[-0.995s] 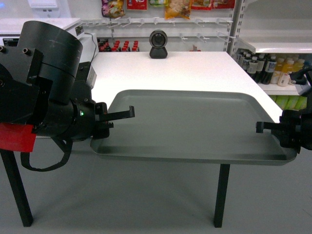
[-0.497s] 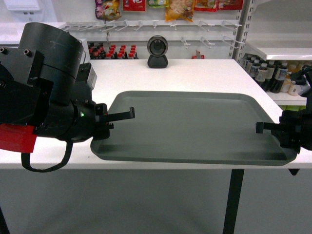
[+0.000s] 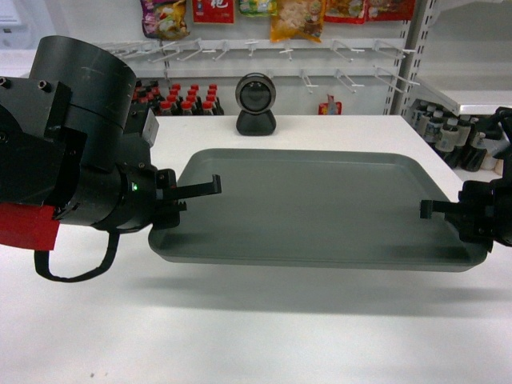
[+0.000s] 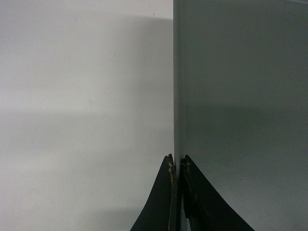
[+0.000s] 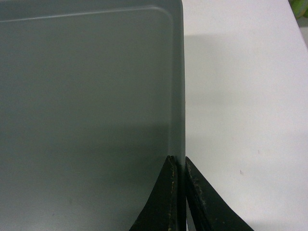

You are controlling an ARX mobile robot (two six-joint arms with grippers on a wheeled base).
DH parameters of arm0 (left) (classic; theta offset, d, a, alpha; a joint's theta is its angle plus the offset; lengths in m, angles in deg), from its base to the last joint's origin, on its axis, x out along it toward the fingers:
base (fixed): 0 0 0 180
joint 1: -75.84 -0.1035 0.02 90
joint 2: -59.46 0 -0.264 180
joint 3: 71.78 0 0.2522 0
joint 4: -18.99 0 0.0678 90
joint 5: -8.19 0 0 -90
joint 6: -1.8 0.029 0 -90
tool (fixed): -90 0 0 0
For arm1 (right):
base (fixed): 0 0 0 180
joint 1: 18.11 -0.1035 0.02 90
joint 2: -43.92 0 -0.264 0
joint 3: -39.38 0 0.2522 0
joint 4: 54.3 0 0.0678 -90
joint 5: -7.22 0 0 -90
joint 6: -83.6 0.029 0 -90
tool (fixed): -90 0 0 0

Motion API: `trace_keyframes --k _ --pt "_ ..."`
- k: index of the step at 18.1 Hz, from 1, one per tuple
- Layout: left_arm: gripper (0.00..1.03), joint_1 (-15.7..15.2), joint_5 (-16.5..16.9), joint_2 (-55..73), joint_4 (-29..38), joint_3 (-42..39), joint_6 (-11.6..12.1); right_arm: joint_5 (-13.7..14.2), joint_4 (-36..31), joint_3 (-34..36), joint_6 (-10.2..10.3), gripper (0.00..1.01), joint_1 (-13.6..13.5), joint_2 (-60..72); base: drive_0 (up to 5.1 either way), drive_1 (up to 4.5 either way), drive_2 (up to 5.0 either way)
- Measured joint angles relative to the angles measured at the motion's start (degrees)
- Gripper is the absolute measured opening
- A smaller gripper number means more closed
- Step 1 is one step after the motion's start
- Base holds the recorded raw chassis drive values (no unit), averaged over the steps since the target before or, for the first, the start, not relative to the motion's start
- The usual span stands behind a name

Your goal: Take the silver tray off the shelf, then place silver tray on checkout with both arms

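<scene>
With both arms out, you have two grippers: the left gripper [image 3: 182,194] clamped on the left rim of the silver tray [image 3: 320,204], the right gripper [image 3: 436,210] clamped on its right rim; each wrist view shows the fingers [image 4: 168,192] pinched over that edge. One tray, nothing in it, held level above the white tabletop [image 3: 240,336] with its shadow below. One black round scanner [image 3: 257,103] stands beyond the tray. Bottles [image 3: 172,102] line the shelf behind.

The right pincer [image 5: 181,166] pinches the silver tray [image 5: 86,96] by its rim, above the white checkout [image 5: 240,96].
</scene>
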Motion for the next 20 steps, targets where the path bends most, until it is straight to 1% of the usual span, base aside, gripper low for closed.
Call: trace_keyframes --k 7,11,12,13,14,15,16,18,20 --pt "0.03 -0.02 0.02 0.0 0.33 0.11 0.0 -0.02 -0.17 -0.31 0.0 0.02 0.0 0.0 0.1 4.4 -4.3" --pt "0.03 -0.02 -0.02 0.0 -0.09 0.11 0.0 -0.02 0.11 -0.31 0.0 0.02 0.0 -0.02 0.0 0.0 0.0" --pt "0.03 0.57 -3.74 0.68 2.6 0.13 -0.04 -2.69 -4.09 0.5 -0.98 0.02 0.59 0.48 0.0 0.0 0.0" --pt "0.03 1.27 -9.68 2.25 5.11 1.25 1.31 -7.93 -10.51 0.2 -2.19 0.02 1.55 2.23 0.0 0.0 0.0" --pt "0.03 1.66 -13.84 4.13 5.18 3.74 2.54 -10.62 -12.59 -1.97 -2.38 0.02 1.97 4.02 0.0 0.0 0.0" --pt "0.04 1.86 -16.26 6.36 5.6 6.47 4.15 -12.07 -12.94 -4.55 -2.25 0.02 2.25 5.9 0.0 0.0 0.0" --pt "0.04 1.77 -16.59 8.7 4.83 9.29 5.49 -12.04 -12.2 -7.08 -2.1 0.02 2.27 7.91 0.0 0.0 0.0" --pt "0.04 1.09 -15.85 13.11 2.58 13.57 5.86 -12.04 -10.29 -11.3 -1.88 0.02 2.16 12.48 0.0 0.0 0.0" --pt "0.04 0.9 -15.8 17.75 1.81 15.69 5.81 -12.15 -10.47 -14.27 -1.84 0.02 1.73 17.79 0.0 0.0 0.0"
